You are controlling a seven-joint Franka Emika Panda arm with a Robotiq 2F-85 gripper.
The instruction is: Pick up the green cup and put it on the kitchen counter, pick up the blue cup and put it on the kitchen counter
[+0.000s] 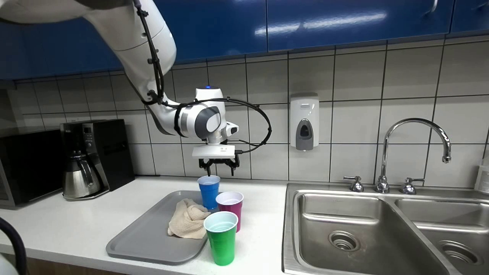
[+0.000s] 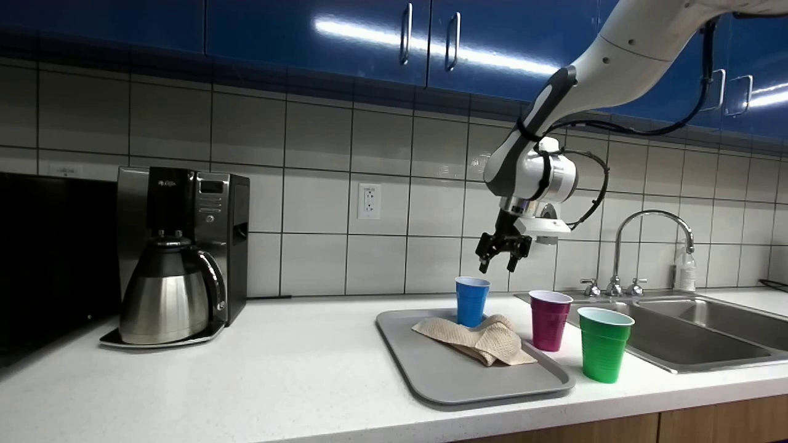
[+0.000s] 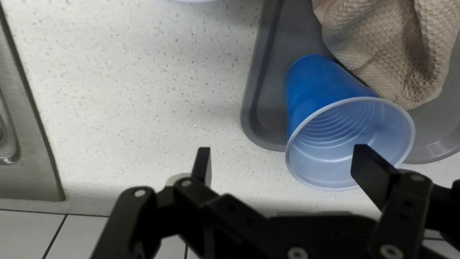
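The white counter (image 2: 246, 387) carries a grey tray (image 2: 443, 378), on which lies a crumpled beige towel (image 2: 492, 344). The claw (image 2: 498, 269) hangs above, its jaws well apart. The blue cup (image 2: 471, 304) stands upright on the tray, lower than the claw; the purple cup (image 2: 549, 323) and the green cup (image 2: 604, 351) stand on the counter, beside the tray.

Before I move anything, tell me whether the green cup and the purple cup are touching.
Apart: in an exterior view, white counter shows between the green cup and purple cup, near their bases.
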